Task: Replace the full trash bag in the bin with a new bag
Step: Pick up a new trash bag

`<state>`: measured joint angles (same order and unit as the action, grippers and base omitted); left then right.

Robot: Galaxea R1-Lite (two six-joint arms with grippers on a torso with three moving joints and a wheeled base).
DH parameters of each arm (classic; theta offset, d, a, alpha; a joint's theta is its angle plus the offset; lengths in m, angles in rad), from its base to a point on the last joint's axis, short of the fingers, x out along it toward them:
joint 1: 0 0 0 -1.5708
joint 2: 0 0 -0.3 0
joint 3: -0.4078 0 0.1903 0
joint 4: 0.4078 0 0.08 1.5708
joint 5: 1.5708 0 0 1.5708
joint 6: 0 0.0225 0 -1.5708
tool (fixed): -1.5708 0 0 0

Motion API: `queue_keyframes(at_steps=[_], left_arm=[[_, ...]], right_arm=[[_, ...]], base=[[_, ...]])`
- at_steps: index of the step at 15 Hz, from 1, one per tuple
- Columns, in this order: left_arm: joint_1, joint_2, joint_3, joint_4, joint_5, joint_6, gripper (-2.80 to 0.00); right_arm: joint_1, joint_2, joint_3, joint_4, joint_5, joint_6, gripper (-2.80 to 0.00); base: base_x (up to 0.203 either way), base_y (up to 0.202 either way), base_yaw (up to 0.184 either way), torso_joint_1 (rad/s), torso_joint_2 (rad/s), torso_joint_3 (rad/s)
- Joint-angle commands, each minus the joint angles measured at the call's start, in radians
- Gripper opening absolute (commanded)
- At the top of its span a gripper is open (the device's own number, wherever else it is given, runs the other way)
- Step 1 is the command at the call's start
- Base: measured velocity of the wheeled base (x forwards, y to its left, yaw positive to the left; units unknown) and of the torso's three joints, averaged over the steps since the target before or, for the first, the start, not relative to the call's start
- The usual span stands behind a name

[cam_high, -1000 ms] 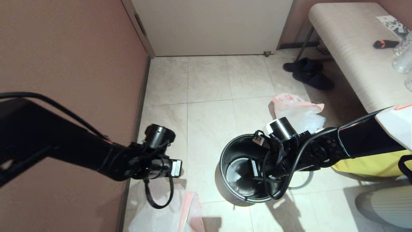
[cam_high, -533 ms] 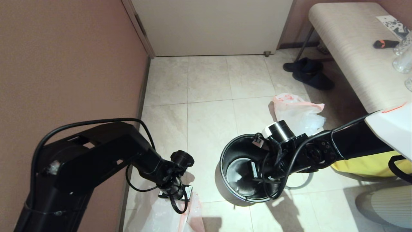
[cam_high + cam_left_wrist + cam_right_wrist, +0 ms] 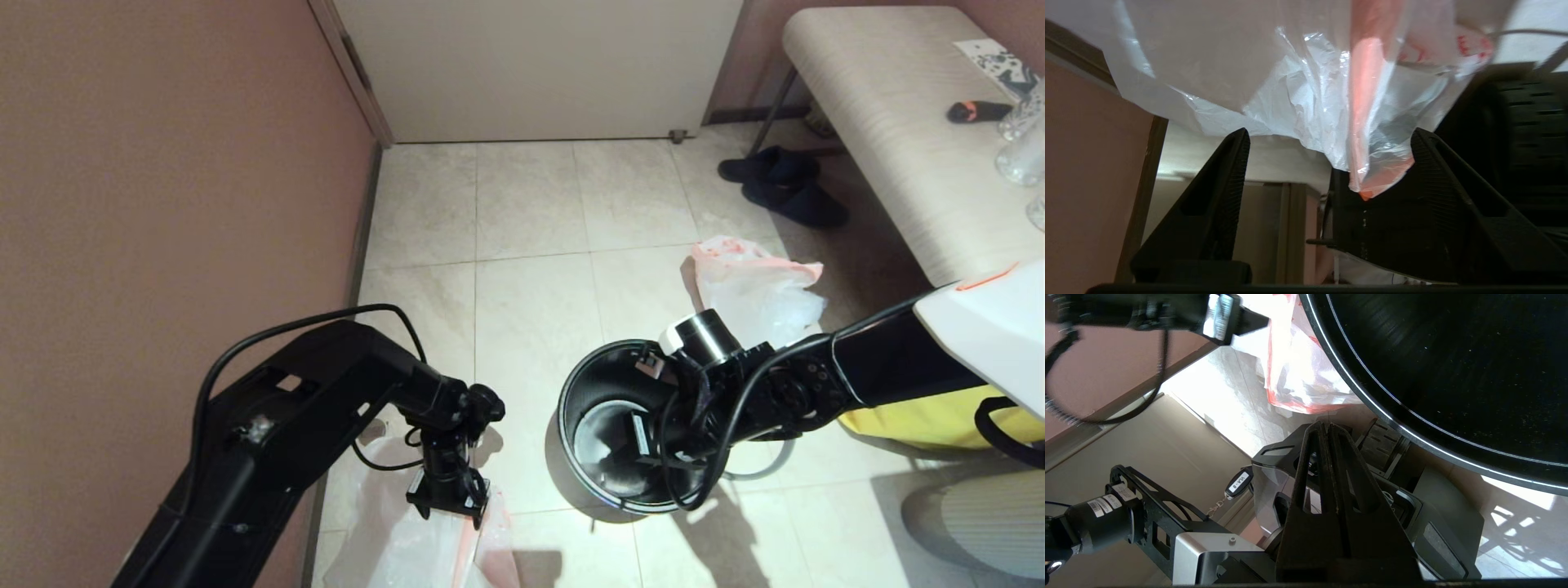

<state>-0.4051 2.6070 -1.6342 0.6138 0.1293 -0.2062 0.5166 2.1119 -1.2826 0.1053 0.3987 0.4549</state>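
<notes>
Hanging over the floor by the brown wall, the left gripper (image 3: 447, 505) points down at the new bag (image 3: 424, 547), a thin translucent white plastic bag with a pink-red band that lies crumpled on the pale tiled floor (image 3: 531, 220) near the bottom edge of the head view. Its fingers (image 3: 1216, 196) stand wide apart, and in the left wrist view the bag's (image 3: 1306, 94) limp folds and pink-red strip show between and beyond the two tips; whether either tip touches the plastic cannot be told, and nothing is clamped between them.

To the right of that bag stands the bin (image 3: 592, 392), a small round black waste bin, upright on the tiles with its mouth open and no liner in it. The right gripper (image 3: 1327, 430) is at the bin's near right side; its wrist and cables cross the bin's rim in the head view. Its fingers are pressed together with nothing between them, just outside the bin's black wall (image 3: 1453, 375).

A second white bag with a pink-red edge (image 3: 755, 286) lies on the floor beyond the bin. Further right stand a light-coloured table (image 3: 898, 139), a pair of dark slippers (image 3: 784, 192) beneath its edge, and a yellow bag (image 3: 939, 416) under the right arm.
</notes>
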Motion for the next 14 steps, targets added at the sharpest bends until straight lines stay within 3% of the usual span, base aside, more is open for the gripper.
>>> queue_keyframes(at_steps=[1, 4, 9, 14], left_arm=[[-0.004, 0.097, -0.071, 0.05, 0.015, -0.001, 0.0], [-0.035, 0.186, -0.122, 0.069, 0.162, -0.007, 0.0], [-0.066, 0.156, -0.227, 0.129, 0.087, -0.01, 0.0], [-0.134, 0.104, -0.229, 0.166, 0.073, -0.111, 0.0]], right_arm=[[-0.001, 0.003, 0.0, 0.001, 0.003, 0.002, -2.8], [-0.006, 0.01, -0.002, -0.001, 0.003, -0.006, -2.8], [-0.006, 0.031, -0.012, -0.001, 0.003, -0.03, -2.8], [-0.015, 0.022, -0.014, 0.002, 0.003, -0.044, -2.8]], base=[[0.0, 0.0, 0.0, 0.0, 0.0, 0.0], [0.0, 0.0, 0.0, 0.0, 0.0, 0.0], [0.0, 0.0, 0.0, 0.0, 0.0, 0.0], [0.0, 0.0, 0.0, 0.0, 0.0, 0.0]])
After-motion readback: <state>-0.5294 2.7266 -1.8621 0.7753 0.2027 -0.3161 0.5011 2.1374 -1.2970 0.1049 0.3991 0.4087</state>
